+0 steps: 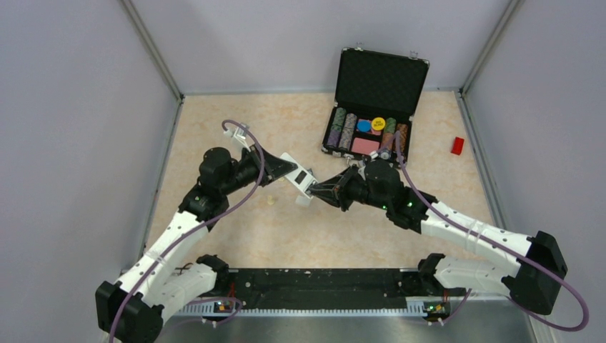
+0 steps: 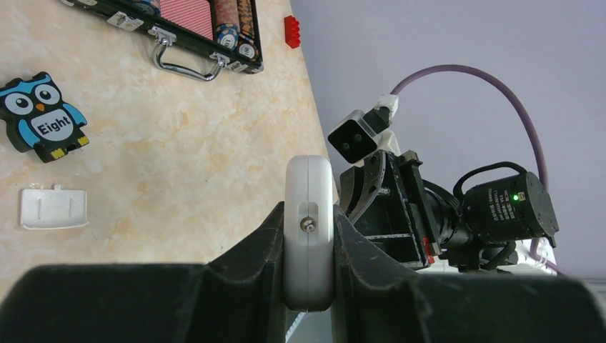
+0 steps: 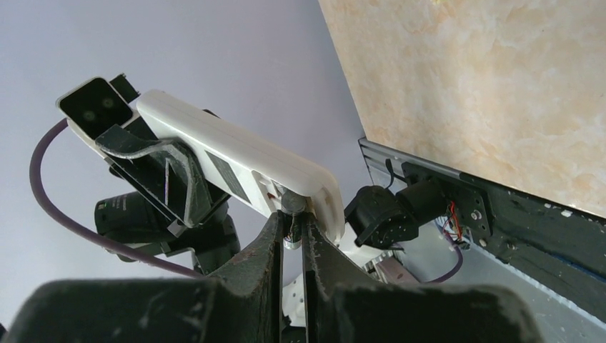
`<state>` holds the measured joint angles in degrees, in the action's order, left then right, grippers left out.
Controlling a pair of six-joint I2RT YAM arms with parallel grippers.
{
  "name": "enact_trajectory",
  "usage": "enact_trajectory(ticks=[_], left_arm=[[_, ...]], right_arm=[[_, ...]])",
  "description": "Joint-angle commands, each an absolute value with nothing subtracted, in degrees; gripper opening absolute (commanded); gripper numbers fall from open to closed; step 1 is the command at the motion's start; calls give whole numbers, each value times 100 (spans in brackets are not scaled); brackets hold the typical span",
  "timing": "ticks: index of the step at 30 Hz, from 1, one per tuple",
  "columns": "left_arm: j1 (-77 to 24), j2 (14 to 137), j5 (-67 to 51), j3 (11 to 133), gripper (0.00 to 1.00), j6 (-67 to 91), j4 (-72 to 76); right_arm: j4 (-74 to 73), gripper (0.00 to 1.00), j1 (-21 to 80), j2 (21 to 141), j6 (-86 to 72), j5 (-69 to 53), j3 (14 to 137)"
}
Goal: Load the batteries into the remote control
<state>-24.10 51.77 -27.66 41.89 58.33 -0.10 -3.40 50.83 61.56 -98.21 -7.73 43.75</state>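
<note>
My left gripper [image 2: 309,218] is shut on the remote control [image 1: 296,175], a slim white bar held above the table and seen end-on in the left wrist view. Its white back with the dark bay [image 3: 232,175] faces the right wrist camera. My right gripper [image 3: 291,214] is shut on a battery [image 3: 293,205], a thin dark cylinder with a pale metal end. The battery's tip touches the remote control [image 3: 236,161] at the near end of the bay. In the top view the right gripper [image 1: 318,191] meets the remote's near end.
An open black poker-chip case [image 1: 371,107] stands at the back. A red block [image 1: 457,145] lies at the right. A blue owl toy [image 2: 43,114] and a white battery cover [image 2: 53,207] lie on the table. A cream peg [image 1: 271,200] lies below the left gripper.
</note>
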Motion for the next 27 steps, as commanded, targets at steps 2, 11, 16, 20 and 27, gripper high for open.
enact_trajectory(ticks=[2, 11, 16, 20, 27], left_arm=[[-2426, 5292, -2877, 4589, 0, 5594, 480], [-2426, 5606, -3419, 4722, 0, 5504, 527], [-2426, 5750, -3794, 4832, 0, 5366, 533], [-2426, 5824, -4027, 4892, 0, 5261, 526], [-2425, 5879, -4364, 4986, 0, 5124, 502]], right_arm=[[-178, 2, 5028, 5945, -9981, -1125, 4252], [-52, 2, 5027, 5700, -10169, -1485, 3982], [186, 4, 5029, 5687, -10160, -1641, 3914], [285, 4, 5033, 5640, -10192, -1737, 3841], [403, 5, 5034, 5584, -10354, -1826, 3622]])
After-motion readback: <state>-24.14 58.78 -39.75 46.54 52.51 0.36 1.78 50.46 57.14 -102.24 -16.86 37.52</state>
